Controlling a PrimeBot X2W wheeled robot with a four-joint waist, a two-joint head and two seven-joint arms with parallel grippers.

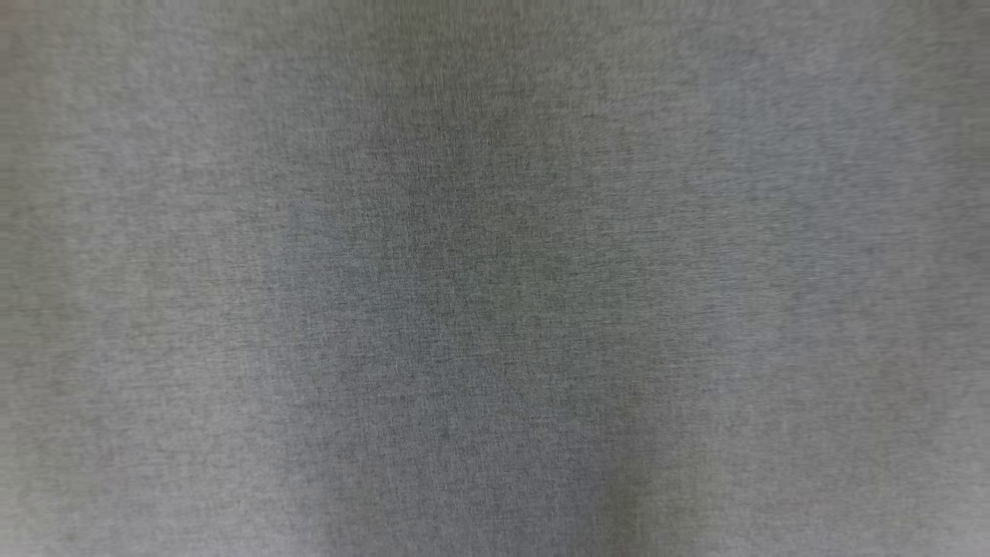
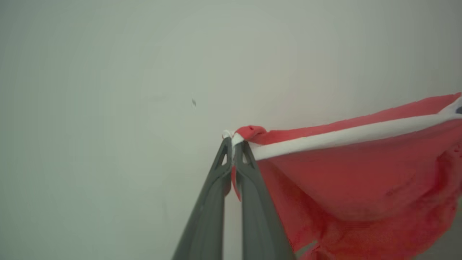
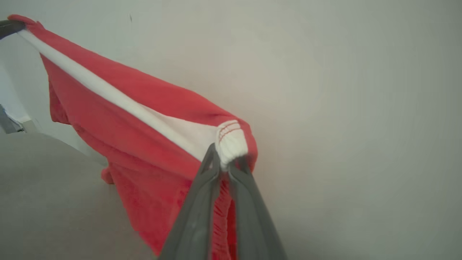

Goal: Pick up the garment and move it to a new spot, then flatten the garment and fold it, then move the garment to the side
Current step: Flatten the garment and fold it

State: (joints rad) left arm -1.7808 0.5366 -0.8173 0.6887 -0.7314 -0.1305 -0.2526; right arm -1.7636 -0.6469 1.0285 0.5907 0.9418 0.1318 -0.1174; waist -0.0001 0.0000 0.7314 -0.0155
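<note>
1. The left gripper (image 2: 234,141) and the right gripper (image 3: 225,162) are clamping tight on opposite ends of the white band (image 2: 346,136) of the red garment (image 2: 346,187).
2. Soft, light cloth is sagging between them, toward 5 o'clock in the left wrist view; the band ends are likely offering the surest hold.

The red garment (image 2: 353,180) is hanging stretched between the left jaws and the right jaws, both pinching its white band (image 2: 343,137). The band is forming a bar across the gap while the cloth is sagging beneath it, so the straight way between the two arms is being blocked. Outward of each pair of jaws, plain pale space is standing open, with nothing crossing it. The grey surface (image 1: 495,278) is lying bare under the head camera. Whether the sagging cloth is touching the surface is not showing.
</note>
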